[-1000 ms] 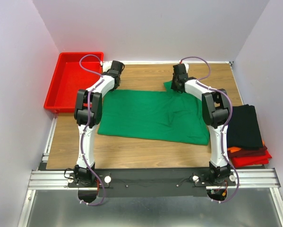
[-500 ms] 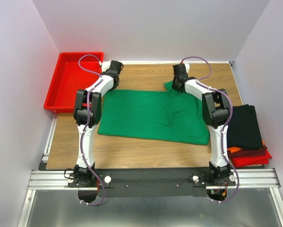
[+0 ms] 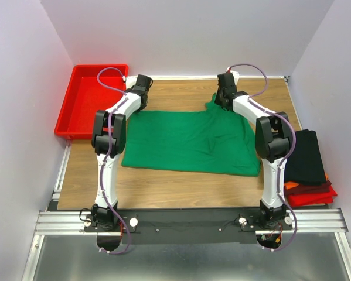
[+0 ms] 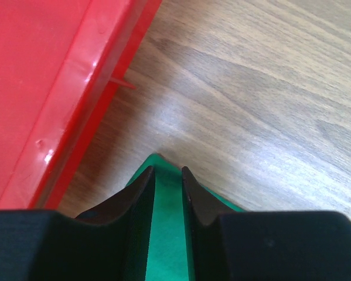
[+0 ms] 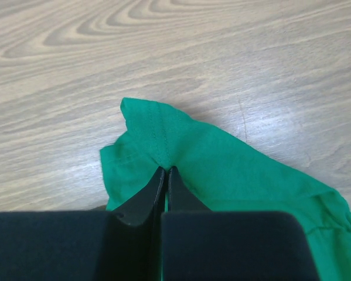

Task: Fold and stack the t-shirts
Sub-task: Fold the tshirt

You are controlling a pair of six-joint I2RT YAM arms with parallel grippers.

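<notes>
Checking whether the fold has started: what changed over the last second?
The right tool, shut on the green t-shirt at its far right corner, rose a little from the table, lifting that corner with it. The left tool stayed at the far left corner, fingers slightly apart over the cloth. The red tray and the stack of folded shirts did not move.

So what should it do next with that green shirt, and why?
Probably close the left gripper on the near far-edge corner of the green shirt: its fingers stand apart astride that corner, while the right gripper is shut on the shirt's other end.
</notes>
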